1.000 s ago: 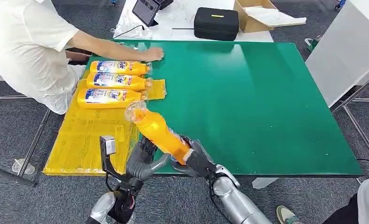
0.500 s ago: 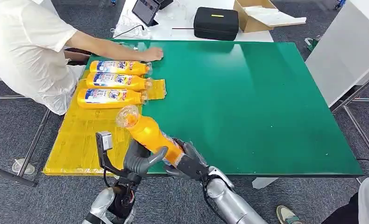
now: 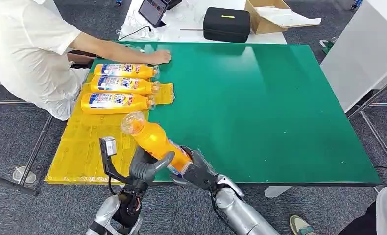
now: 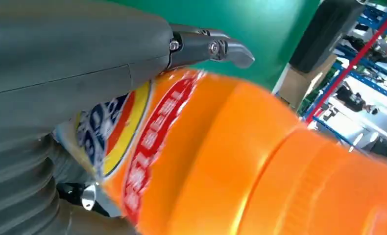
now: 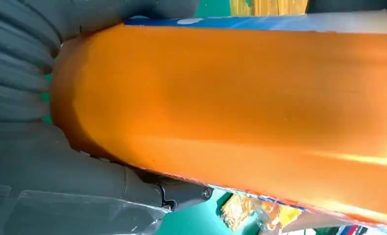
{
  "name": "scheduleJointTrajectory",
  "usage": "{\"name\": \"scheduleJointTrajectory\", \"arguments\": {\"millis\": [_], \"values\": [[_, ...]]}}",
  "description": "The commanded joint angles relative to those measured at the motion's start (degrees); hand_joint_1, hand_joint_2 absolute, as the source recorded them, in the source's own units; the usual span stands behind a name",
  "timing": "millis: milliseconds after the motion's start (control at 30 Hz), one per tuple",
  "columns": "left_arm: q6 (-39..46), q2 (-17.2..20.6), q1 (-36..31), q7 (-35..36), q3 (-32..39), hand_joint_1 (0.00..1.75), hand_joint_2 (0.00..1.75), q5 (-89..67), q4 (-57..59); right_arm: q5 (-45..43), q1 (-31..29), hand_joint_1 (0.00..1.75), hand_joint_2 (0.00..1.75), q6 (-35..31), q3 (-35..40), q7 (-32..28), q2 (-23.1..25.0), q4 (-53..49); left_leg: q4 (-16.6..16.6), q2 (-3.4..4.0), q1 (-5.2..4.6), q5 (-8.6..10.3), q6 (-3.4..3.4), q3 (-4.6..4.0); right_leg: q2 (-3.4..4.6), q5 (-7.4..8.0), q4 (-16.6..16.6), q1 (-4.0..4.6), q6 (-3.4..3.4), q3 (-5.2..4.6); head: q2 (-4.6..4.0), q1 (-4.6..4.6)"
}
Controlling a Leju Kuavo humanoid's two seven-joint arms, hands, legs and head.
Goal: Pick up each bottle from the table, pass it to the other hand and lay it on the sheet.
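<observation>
Two robot hands gripping one orange bottle, left robot hand mid-body, right robot hand at base

Both silver arms come up from below and meet close together at the near edge of the worktop. The left hand wraps the middle of the orange bottle, thumb across its front and fingers behind. The right hand grips the bottle's base from the other side, its fingers curled around it. The two hands sit just beside each other.
</observation>
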Motion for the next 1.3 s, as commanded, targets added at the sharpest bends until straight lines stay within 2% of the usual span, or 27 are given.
{"name": "scheduleJointTrajectory", "arguments": {"millis": [33,67,133,167,200,233,267,433,500,567,633,667,700,933,967,1000,1033,1067,1100,1133,1167,1200,1233,1267,1300], "values": [[2.3,-0.1,-4.3,-1.5,-1.4,1.75,1.75,-2.0,2.5,-0.5,-1.7,0.63,1.75,-1.0,3.9,0.3,0.8,4.9,0.0,-0.03,-0.01,-0.06,0.05,0.21,-0.11,-0.09,0.0,0.02,-0.07,0.23,0.00,0.00],[4.1,-0.2,-4.4,-2.4,-1.7,1.75,1.75,-3.9,2.7,-0.5,-1.7,0.51,1.75,-1.1,4.0,0.3,0.8,4.8,0.0,-0.04,-0.04,-0.15,0.08,0.43,-0.16,-0.18,0.0,0.02,-0.12,0.45,0.00,0.00],[4.4,-0.2,-4.5,-2.5,-1.9,1.75,1.75,-4.3,3.0,-0.8,-1.6,0.19,1.75,-1.4,3.8,0.3,1.0,4.3,0.0,-0.07,-0.03,-0.11,0.08,0.35,-0.19,-0.16,0.0,0.02,-0.11,0.37,0.00,0.00],[4.4,-0.2,-4.5,-2.5,-1.9,1.75,1.75,-4.3,3.0,-0.8,-1.6,0.19,1.75,-1.4,3.8,0.3,1.0,4.3,0.0,-0.10,-0.02,-0.13,0.08,0.39,-0.22,-0.18,0.0,0.03,-0.12,0.42,0.00,-0.02],[4.5,-0.1,-4.4,-2.6,-2.0,1.75,1.75,-4.5,3.3,-0.9,-1.5,0.00,1.75,-1.6,3.9,0.5,1.0,4.0,0.0,-0.09,-0.04,-0.14,0.09,0.42,-0.22,-0.19,0.0,0.02,-0.12,0.45,0.00,-0.02],[4.8,-0.1,-4.4,-2.8,-2.1,1.75,1.75,-4.9,3.4,-1.2,-1.1,0.00,1.75,-2.6,3.4,0.3,1.2,3.5,0.0,-0.06,-0.05,-0.16,0.09,0.51,-0.20,-0.21,0.0,0.02,-0.14,0.52,0.00,0.00],[4.8,-0.1,-4.4,-2.8,-2.0,1.75,1.75,-4.9,3.4,-1.3,-1.1,0.00,1.75,-2.6,3.4,0.4,1.4,3.5,0.0,-0.01,-0.01,-0.07,0.05,0.23,-0.10,-0.09,0.0,0.03,-0.08,0.24,0.02,-0.02],[5.4,0.0,-4.1,-3.1,-1.8,1.75,1.75,-5.1,2.8,-2.2,-1.1,0.00,1.75,-3.6,3.4,1.2,1.8,2.7,0.0,-0.02,-0.06,-0.15,0.09,0.48,-0.15,-0.19,0.0,0.00,-0.13,0.46,0.00,0.02],[5.4,0.0,-4.1,-3.1,-1.8,1.75,1.75,-5.1,2.8,-2.2,-1.1,0.00,1.75,-3.6,3.4,1.2,1.8,2.7,0.0,-0.01,-0.01,-0.03,0.04,0.11,-0.07,-0.04,0.0,0.01,-0.05,0.11,0.00,0.00],[5.4,0.0,-4.1,-3.1,-1.8,1.75,1.75,-5.1,2.8,-2.2,-1.1,0.00,1.75,-3.6,3.4,1.2,1.8,2.7,0.0,-0.03,-0.05,-0.12,0.08,0.38,-0.15,-0.16,0.0,0.00,-0.10,0.38,0.00,0.00],[5.4,0.0,-4.1,-3.1,-1.8,1.75,1.75,-5.1,2.8,-2.2,-1.1,0.00,1.75,-3.6,3.4,1.2,1.8,2.7,0.0,-0.04,-0.01,-0.02,0.04,0.10,-0.09,-0.04,0.0,0.01,-0.05,0.11,0.00,-0.02],[5.4,0.0,-4.1,-3.1,-1.8,1.75,1.75,-5.1,2.8,-2.2,-1.1,0.00,1.75,-3.6,3.4,1.2,1.8,2.7,0.0,-0.02,-0.02,-0.09,0.06,0.28,-0.11,-0.11,0.0,0.01,-0.08,0.28,0.00,0.00],[5.7,0.0,-4.0,-3.3,-1.7,1.75,1.75,-5.3,2.8,-2.2,-1.1,0.00,0.00,-3.8,3.4,1.2,1.7,2.7,0.0,-0.03,-0.04,-0.13,0.08,0.38,-0.14,-0.17,0.0,0.01,-0.10,0.39,0.02,-0.02],[8.8,0.3,-2.6,-4.5,1.0,1.75,1.75,-6.7,-0.2,-3.5,1.1,0.00,0.00,-8.0,1.3,0.5,1.4,1.0,0.0,-0.03,-0.01,-0.02,0.03,0.11,-0.09,-0.04,0.0,0.01,-0.05,0.13,0.00,0.00],[9.6,0.6,-1.9,-4.8,1.9,1.75,1.75,-7.0,-1.5,-3.6,2.5,0.00,0.00,-11.3,-0.1,-1.2,1.1,-0.3,0.0,-0.04,-0.04,-0.11,0.07,0.36,-0.14,-0.15,0.0,0.00,-0.10,0.36,0.00,-0.02],[11.6,0.9,-1.2,-5.5,3.0,1.75,1.75,-7.9,-2.7,-4.5,4.5,0.00,0.00,-17.1,-3.1,-3.7,1.4,-2.4,0.0,-0.03,-0.01,-0.04,0.04,0.13,-0.09,-0.05,0.0,0.02,-0.06,0.14,0.00,0.00],[14.3,1.5,-0.4,-6.2,3.9,1.75,1.75,-9.8,-4.0,-5.3,6.5,0.00,0.00,-23.0,-6.3,-6.8,1.8,-5.1,-0.1,-0.04,-0.02,-0.13,0.06,0.37,-0.14,-0.16,0.0,0.02,-0.10,0.38,0.00,0.00],[20.9,2.8,-0.3,-8.1,4.4,1.75,1.75,-16.5,-4.6,-5.0,9.4,0.00,0.00,-32.7,-10.0,-9.8,1.8,-12.3,-0.1,-0.05,-0.02,-0.06,0.03,0.18,-0.11,-0.09,0.0,0.01,-0.07,0.19,0.02,0.00],[28.0,4.0,-0.8,-9.8,4.3,1.75,1.75,-24.2,-3.9,-6.0,12.5,0.00,0.00,-37.7,-11.0,-9.8,-0.1,-23.0,-0.1,-0.04,-0.02,-0.14,0.06,0.34,-0.13,-0.17,0.0,0.02,-0.10,0.35,0.00,0.00],[32.6,4.5,-1.5,-10.2,4.6,1.75,1.75,-28.8,-2.7,-3.9,15.5,0.00,0.00,-37.7,-15.7,-9.8,0.6,-33.0,0.0,-0.04,-0.03,-0.05,0.03,0.11,-0.10,-0.09,0.0,0.00,-0.07,0.11,0.00,0.00],[38.4,4.9,-2.8,-9.8,6.1,1.75,1.75,-33.2,-0.3,0.9,18.5,0.00,0.00,-37.7,-24.4,-9.8,3.2,-43.7,0.0,-0.15,-0.07,-0.09,0.04,0.13,-0.23,-0.19,0.1,-0.03,-0.09,0.15,0.00,0.00],[39.7,4.9,-4.4,-9.2,8.4,1.75,1.75,-34.0,1.5,3.2,20.3,0.00,0.00,-37.7,-30.9,-9.8,4.6,-51.9,0.0,-0.13,-0.06,-0.09,0.04,0.07,-0.21,-0.17,0.1,-0.02,-0.09,0.10,0.00,0.00],[40.7,4.9,-5.0,-9.5,10.1,1.75,1.75,-34.9,2.0,4.3,21.1,0.00,0.00,-37.7,-34.2,-9.8,4.6,-55.3,0.1,-0.19,-0.09,-0.20,0.05,0.15,-0.30,-0.33,0.3,-0.04,-0.15,0.17,0.00,0.00],[40.7,4.9,-5.0,-9.5,10.1,1.75,1.75,-34.9,2.0,4.3,21.1,0.00,0.00,-37.7,-34.2,-9.8,4.6,-55.3,0.1,-0.19,-0.11,-0.05,0.04,-0.13,-0.25,-0.16,0.3,-0.08,-0.09,-0.11,0.02,0.00],[40.7,4.9,-5.0,-9.5,10.1,1.75,1.75,-34.9,2.0,4.3,21.1,0.00,0.00,-37.7,-34.2,-9.8,4.6,-55.3,0.1,-0.30,-0.10,-0.09,0.05,-0.06,-0.36,-0.24,0.3,-0.06,-0.12,0.02,0.00,-0.02]]}}
